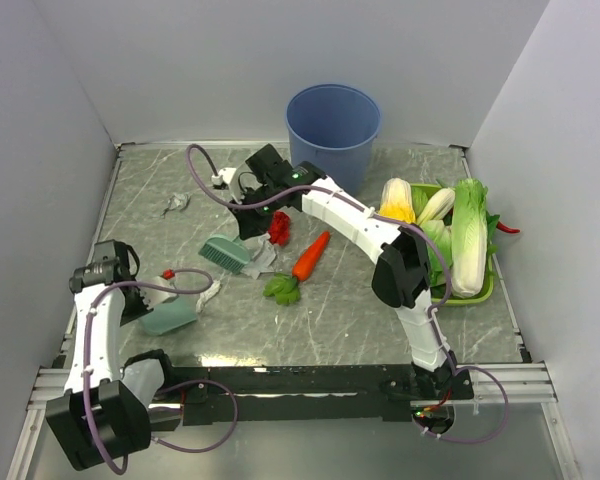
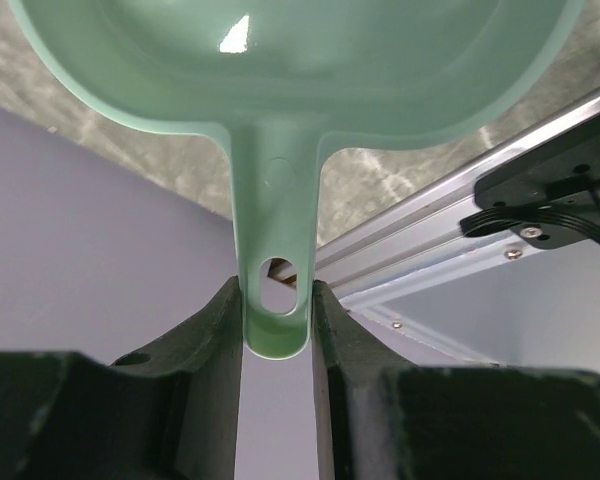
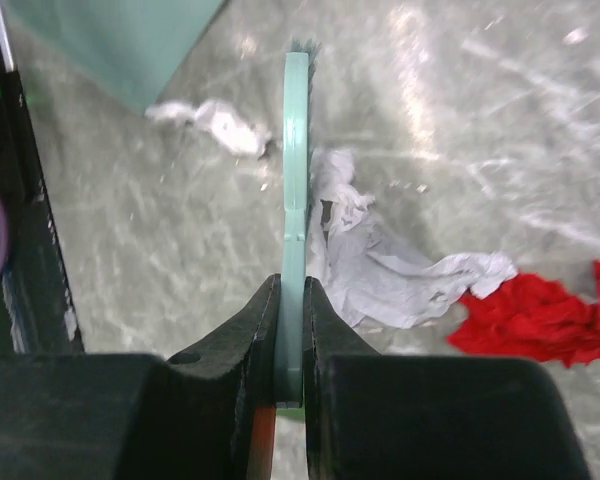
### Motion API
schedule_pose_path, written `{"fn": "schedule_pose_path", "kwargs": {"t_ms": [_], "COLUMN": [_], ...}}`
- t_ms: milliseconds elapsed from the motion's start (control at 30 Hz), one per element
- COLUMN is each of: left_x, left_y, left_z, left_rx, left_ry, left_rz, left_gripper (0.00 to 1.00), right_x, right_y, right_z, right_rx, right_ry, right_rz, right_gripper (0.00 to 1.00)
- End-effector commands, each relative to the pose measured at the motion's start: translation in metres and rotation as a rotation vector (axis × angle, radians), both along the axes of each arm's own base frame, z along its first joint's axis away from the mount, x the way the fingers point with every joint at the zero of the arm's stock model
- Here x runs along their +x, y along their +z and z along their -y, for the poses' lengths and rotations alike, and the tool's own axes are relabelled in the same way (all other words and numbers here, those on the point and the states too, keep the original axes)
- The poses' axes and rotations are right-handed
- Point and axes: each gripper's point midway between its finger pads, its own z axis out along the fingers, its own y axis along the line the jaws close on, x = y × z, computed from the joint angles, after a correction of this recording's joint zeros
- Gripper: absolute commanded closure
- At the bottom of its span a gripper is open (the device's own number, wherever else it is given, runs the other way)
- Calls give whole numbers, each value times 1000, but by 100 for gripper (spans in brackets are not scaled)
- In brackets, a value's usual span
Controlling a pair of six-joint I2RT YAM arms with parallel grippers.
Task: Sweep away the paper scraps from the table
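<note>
Two tools are in play, one per arm. The right gripper [image 3: 291, 292] is clamped tight on the thin handle of the teal brush [image 1: 227, 252]. The left gripper [image 2: 276, 300] is closed on the tail of the dustpan [image 1: 170, 316] handle.

Take the carrot [image 1: 311, 256] as the dial centre in the overhead view. The paper scraps [image 3: 380, 275] lie as follows on the table [image 1: 330, 320]:
- A crumpled white sheet lies at nine o'clock, right against the brush.
- A red scrap [image 1: 278, 228] lies at about eleven, just beside the right gripper.
- A white bit [image 1: 209, 291] sits at eight, near the pan's lip.
- A grey bit [image 1: 175, 205] lies alone, well apart, out at ten.

The step in hand looks like drawing the white sheet and the red scrap toward the pan. To do it well, I would set the bristles down on the far side of both pieces, at their one o'clock, so neither is left behind. The stroke should then run low and slow toward eight o'clock. Crumpled paper is light and likely to hop over stiff bristles if flicked.

The pan's front edge should press flat on the marble, or scraps will probably slide under it. The stroke needs to pass clear of the carrot's leaves. The grey bit likely needs its own pass.
</note>
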Motion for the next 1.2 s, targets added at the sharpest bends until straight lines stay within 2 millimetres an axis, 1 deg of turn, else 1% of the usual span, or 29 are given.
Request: {"fn": "schedule_pose_path", "kwargs": {"t_ms": [0, 33, 67, 100, 133, 167, 200, 233, 267, 300, 333, 367, 400, 433, 500, 533, 667, 733, 867, 967, 1000, 1033, 1067, 1100, 1133, 1167], "left_x": [-3, -4, -7, -9, -9, -11, -11, -10, -11, -10, -10, -9, -9, -7, -5, -4, -1, -1, 1, 5, 5, 6, 6, 7, 8, 9], "left_y": [-12, -12, -15, -16, -18, -20, -21, -22, -23, -23, -24, -24, -25, -25, -25, -26, -32, -34, -37, -35, -36, -37, -38, -37, -38, -39], "left_z": [8, 9, 10, 12, 12, 14, 15, 15, 16, 17, 18, 19, 20, 21, 23, 23, 30, 34, 40, 42, 42, 42, 43, 42, 42, 43], "left_rx": [-31, -37, -44, -52, -54, -59, -61, -60, -64, -66, -75, -78, -82, -88, -90, -90, -99, -109, -116, -115, -110, -110, -107, -99, -98, -95], "left_ry": [-16, -11, -2, 2, 3, 7, 5, 3, 5, 4, 3, 5, 2, 2, -4, -4, -11, -7, -28, -44, -46, -42, -46, -44, -36, -40], "left_rz": [-15, -18, -25, -30, -30, -34, -29, -21, -19, -15, -13, -12, -10, -5, 6, 9, 14, 11, -4, -5, -7, -15, -20, -21, -25, -25], "left_gripper": [99, 99, 99, 99, 99, 99, 99, 99, 99, 99, 99, 99, 99, 99, 99, 99, 99, 99, 99, 99, 99, 99, 99, 99, 99, 99], "right_x": [-1, -6, -10, -16, -21, -24, -29, -33, -33, -32, -32, -31, -29, -26, -20, -12, 4, 14, 34, 42, 44, 45, 48, 46, 44, 43], "right_y": [50, 60, 63, 59, 71, 73, 68, 78, 79, 75, 79, 80, 76, 79, 76, 74, 78, 80, 69, 53, 44, 38, 36, 26, 23, 15], "right_z": [-8, -4, -1, 5, 11, 15, 22, 27, 31, 37, 41, 44, 48, 49, 51, 54, 60, 67, 75, 74, 73, 71, 71, 66, 64, 61], "right_rx": [117, 129, 132, 118, 130, 123, 103, 110, 101, 75, 74, 68, 48, 50, 34, 17, -3, -25, -75, -108, -126, -142, -149, -168, -172, -186], "right_ry": [-18, -17, -21, -23, -25, -33, -40, -43, -54, -76, -87, -94, -113, -126, -152, -182, -250, -293, -366, -389, -393, -396, -405, -393, -388, -380], "right_rz": [37, 39, 26, 9, 25, 27, 14, 30, 37, 42, 56, 66, 78, 97, 119, 141, 210, 257, 311, 312, 306, 304, 306, 290, 285, 278], "right_gripper": [100, 100, 100, 100, 100, 100, 100, 100, 100, 100, 100, 100, 100, 100, 100, 100, 100, 100, 100, 100, 100, 100, 100, 100, 100, 100]}}
